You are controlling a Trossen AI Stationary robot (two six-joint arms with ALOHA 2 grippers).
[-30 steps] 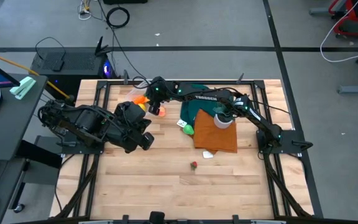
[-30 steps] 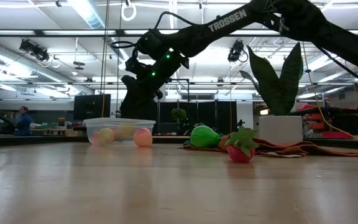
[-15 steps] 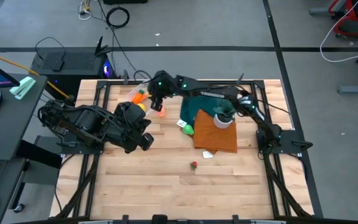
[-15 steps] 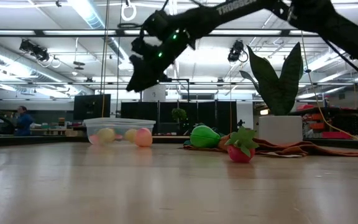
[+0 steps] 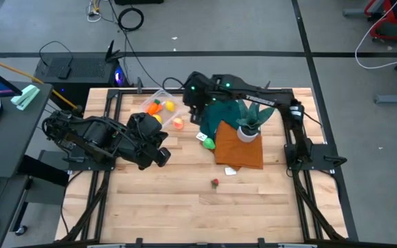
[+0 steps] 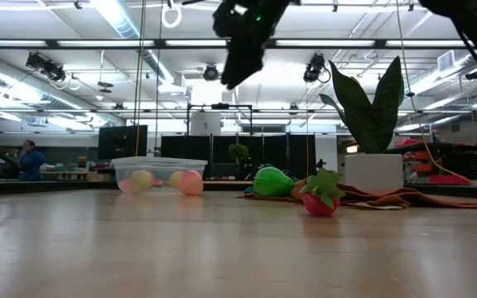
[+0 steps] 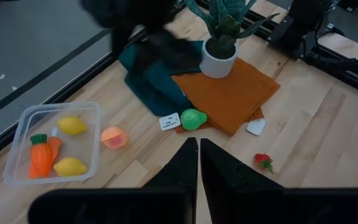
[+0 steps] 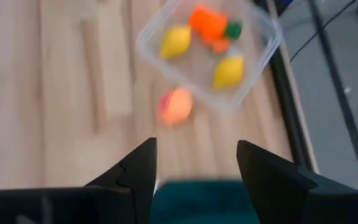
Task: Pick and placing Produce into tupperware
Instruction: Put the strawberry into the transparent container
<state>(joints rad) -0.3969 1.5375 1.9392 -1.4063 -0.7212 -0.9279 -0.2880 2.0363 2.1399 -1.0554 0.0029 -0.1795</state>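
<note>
Right gripper point(image 5: 197, 110) hangs empty, fingers apart, above the table's far edge. We note the peach point(image 5: 178, 123) lies just outside the tupperware point(image 5: 158, 105); a low approach could roll it away

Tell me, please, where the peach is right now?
In the high view the peach lies on the table just outside the tupperware, beside its wall, left of the green piece.
</note>
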